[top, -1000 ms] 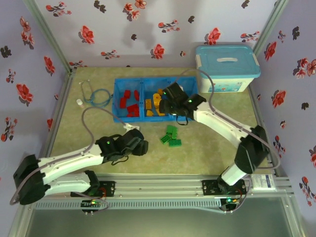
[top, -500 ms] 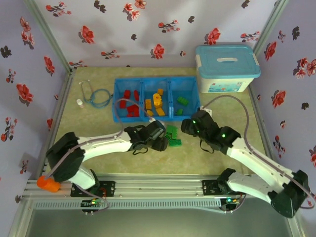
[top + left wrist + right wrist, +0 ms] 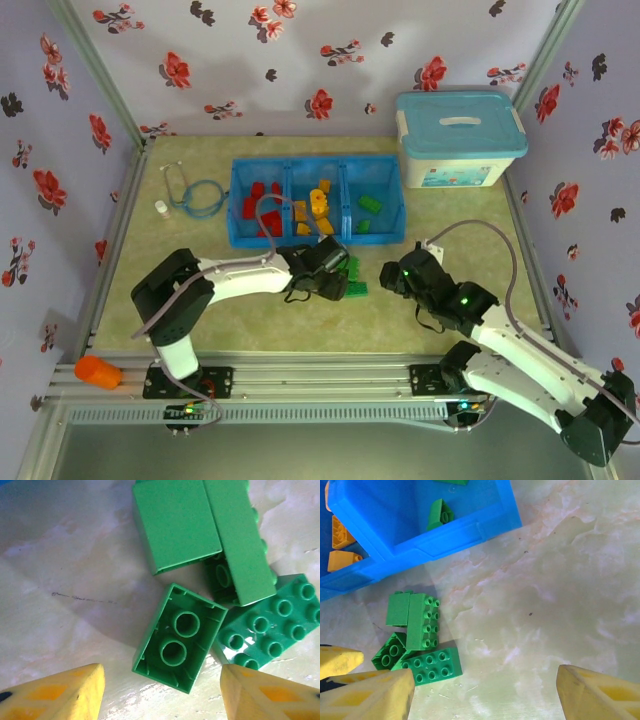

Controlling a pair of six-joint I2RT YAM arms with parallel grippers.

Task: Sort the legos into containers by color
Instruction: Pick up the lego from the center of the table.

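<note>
Jaws apart and empty on both: left gripper (image 3: 161, 694) over upturned green lego (image 3: 177, 637), right gripper (image 3: 485, 694) beside green lego pile (image 3: 417, 630).

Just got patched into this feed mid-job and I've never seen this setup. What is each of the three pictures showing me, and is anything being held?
These are two robot arms bolted at a table's near edge. The overhead picture looks down from behind them: the left gripper hangs over some loose green bricks, the right gripper beside them. Behind, a blue tray holds red bricks, yellow bricks and sorted green bricks in separate compartments. The other two pictures come from a camera on each wrist; the yellow wedges are that gripper's own fingers. The left wrist shows open jaws either side of an upturned green brick, not touching it. The right wrist shows open jaws over bare table. Nothing is held.
</note>
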